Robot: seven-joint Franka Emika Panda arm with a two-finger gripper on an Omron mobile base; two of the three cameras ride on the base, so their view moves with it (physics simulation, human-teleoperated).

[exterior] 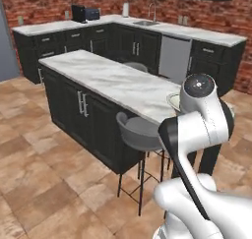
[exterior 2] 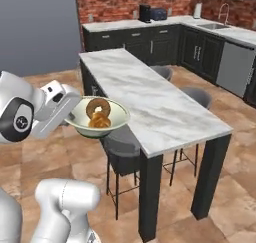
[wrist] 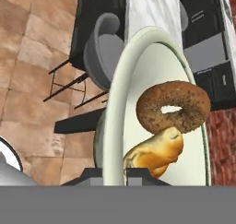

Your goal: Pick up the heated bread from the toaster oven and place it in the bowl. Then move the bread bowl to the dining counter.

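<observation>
My gripper (exterior 2: 70,116) is shut on the near rim of the bowl (exterior 2: 111,124) and holds it in the air, above a stool at the long side of the dining counter (exterior 2: 150,94), near its end. The golden bread (exterior 2: 100,121) lies inside the bowl, with a darker brown ring-shaped piece (exterior 2: 98,107) leaning over it. In the hand view the bowl (wrist: 152,66) stands on edge in front of my gripper (wrist: 114,174), holding the bread (wrist: 154,151) and the ring piece (wrist: 173,107). The bowl's rim (exterior: 172,101) peeks out behind my arm. The toaster oven is on the back wall counter.
Grey round stools (exterior 2: 122,144) (exterior 2: 197,94) (exterior: 140,132) stand along both sides of the island. Wall counters with dark cabinets, a sink (exterior: 146,22) and small dark appliances (exterior: 84,13) run along the brick back wall. Tiled floor (exterior: 34,159) surrounds the island.
</observation>
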